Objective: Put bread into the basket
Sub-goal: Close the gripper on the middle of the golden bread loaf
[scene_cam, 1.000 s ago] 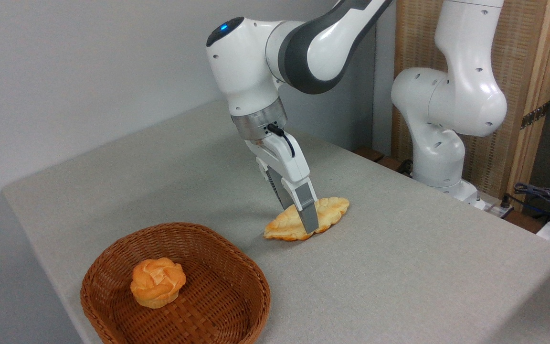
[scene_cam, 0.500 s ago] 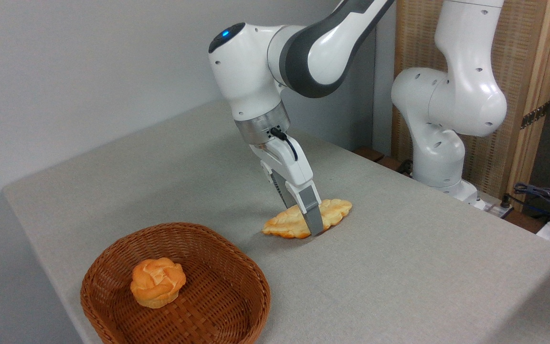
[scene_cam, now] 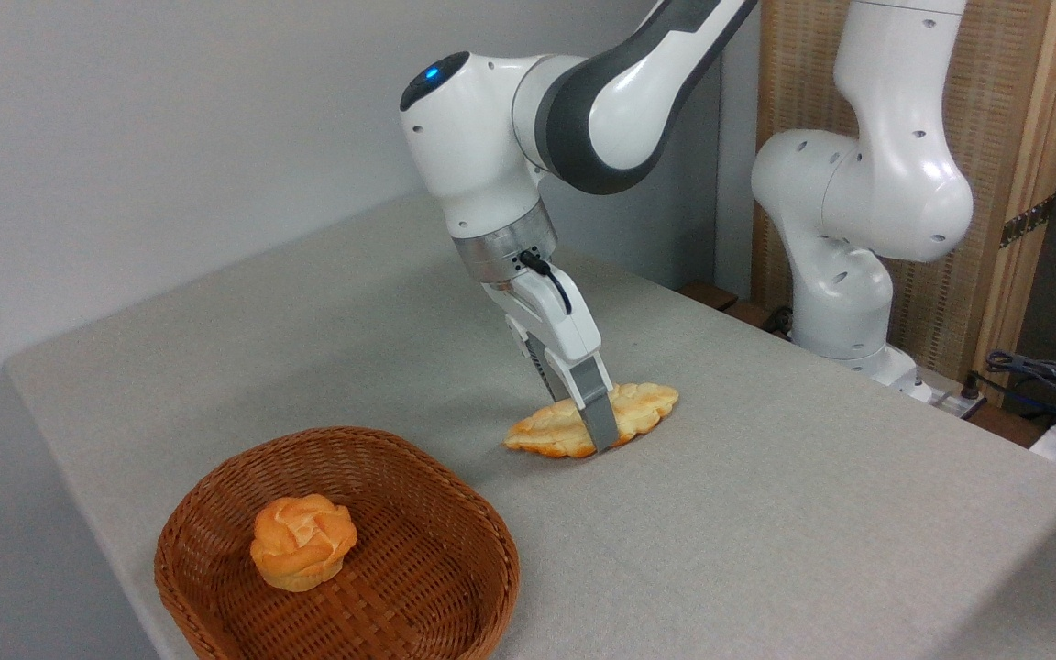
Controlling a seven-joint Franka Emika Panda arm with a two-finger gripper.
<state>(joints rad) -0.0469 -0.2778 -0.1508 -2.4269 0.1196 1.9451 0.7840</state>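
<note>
Camera view: far fingers [scene_cam: 561, 392] half hidden behind bread [scene_cam: 645, 404].

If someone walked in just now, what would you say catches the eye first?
Mid-table, the white arm's claw reaches down astride the braided golden bread, its near finger crossing the loaf's middle. At the front left corner sits the wicker basket, with a small round orange bun in it.

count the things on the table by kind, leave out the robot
braided bread loaf: 1, on the cloth
round orange bun: 1, in the basket
wicker basket: 1
total: 3
</note>
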